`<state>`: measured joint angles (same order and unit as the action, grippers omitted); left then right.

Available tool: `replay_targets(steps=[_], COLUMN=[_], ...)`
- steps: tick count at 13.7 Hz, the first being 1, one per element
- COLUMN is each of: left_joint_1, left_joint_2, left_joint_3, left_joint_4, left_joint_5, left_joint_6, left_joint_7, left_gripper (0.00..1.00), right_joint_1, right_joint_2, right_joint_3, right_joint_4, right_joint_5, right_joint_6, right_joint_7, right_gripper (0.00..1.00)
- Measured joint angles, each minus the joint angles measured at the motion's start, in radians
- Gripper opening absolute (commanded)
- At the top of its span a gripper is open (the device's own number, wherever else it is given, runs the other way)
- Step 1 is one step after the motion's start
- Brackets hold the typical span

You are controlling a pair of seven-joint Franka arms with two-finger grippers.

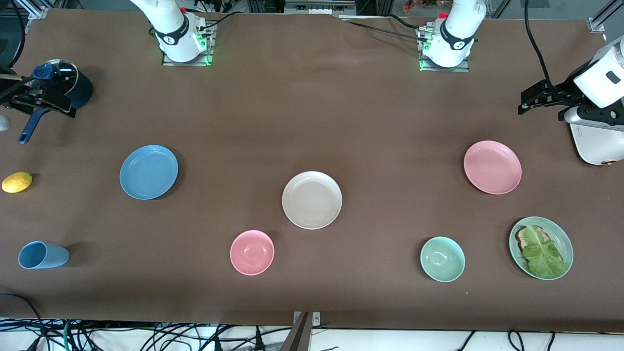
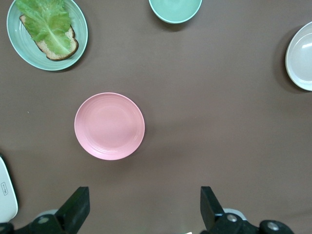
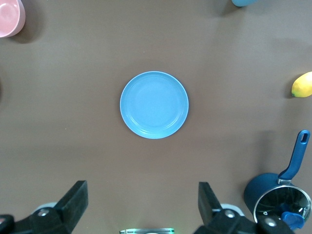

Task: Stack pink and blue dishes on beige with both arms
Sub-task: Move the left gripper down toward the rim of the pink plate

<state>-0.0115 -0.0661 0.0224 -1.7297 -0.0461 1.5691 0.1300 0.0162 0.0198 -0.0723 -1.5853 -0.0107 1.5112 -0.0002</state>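
The beige plate lies mid-table and shows at the edge of the left wrist view. The blue plate lies toward the right arm's end, the pink plate toward the left arm's end. My left gripper hangs high over the left arm's end of the table, open and empty, with the pink plate below and clear of its fingers. My right gripper hangs high over the right arm's end, open and empty, and the blue plate lies apart from it below.
Nearer the front camera are a pink bowl, a pale green bowl, a green plate with bread and lettuce, and a blue cup standing upright. A lemon, a lidded dark blue saucepan and a white appliance sit at the table's ends.
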Motion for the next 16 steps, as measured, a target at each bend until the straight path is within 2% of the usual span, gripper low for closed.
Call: replay_targets(steps=[6,11,16], left_joint_1=[0.003,0.014,0.020], left_joint_2=[0.008,0.102,0.117], left_joint_3=[0.002,0.003,0.004], left_joint_4=[0.000,0.014,0.028], left_joint_5=[0.000,0.004,0.008], left_joint_6=[0.002,0.019,0.019], left_joint_7=[0.000,0.000,0.000], left_gripper=[1.00,1.00,1.00], right_joint_1=[0.000,0.000,0.000], right_joint_2=[0.000,0.000,0.000], right_joint_3=[0.000,-0.001,-0.001], right_joint_4=[0.000,0.000,0.000], right_joint_5=[0.000,0.000,0.000], right_joint_6=[0.000,0.000,0.000], right_joint_7=[0.000,0.000,0.000], right_gripper=[1.00,1.00,1.00])
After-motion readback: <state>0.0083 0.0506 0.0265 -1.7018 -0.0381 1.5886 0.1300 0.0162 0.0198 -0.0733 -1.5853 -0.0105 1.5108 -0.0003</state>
